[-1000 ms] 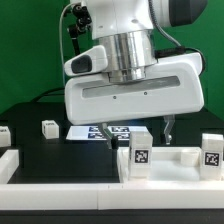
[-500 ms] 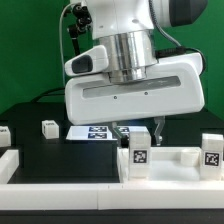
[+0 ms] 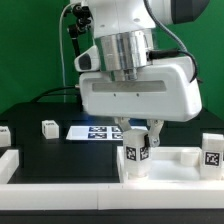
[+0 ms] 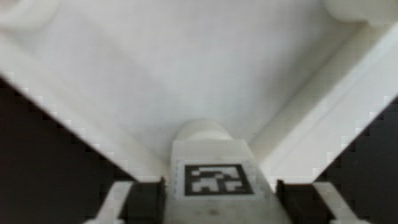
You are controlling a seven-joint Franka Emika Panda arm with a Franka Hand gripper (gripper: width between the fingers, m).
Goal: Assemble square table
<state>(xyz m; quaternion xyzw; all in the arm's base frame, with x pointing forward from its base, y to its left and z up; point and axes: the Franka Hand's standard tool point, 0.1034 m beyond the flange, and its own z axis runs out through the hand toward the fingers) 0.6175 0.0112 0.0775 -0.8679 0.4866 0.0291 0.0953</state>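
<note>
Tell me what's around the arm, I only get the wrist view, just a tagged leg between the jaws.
Observer: Three more legs stand apart: first leg at the exterior view's left edge, second leg near it, third leg at the right.
Operator: Where's the marker board?
Observer: The marker board lies flat on the black table, behind the gripped leg.

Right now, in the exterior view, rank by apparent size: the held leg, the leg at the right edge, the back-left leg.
1. held leg
2. right-edge leg: nearly alike and cropped by the frame, so unsure
3. back-left leg: smallest, but it is farther from the camera
</note>
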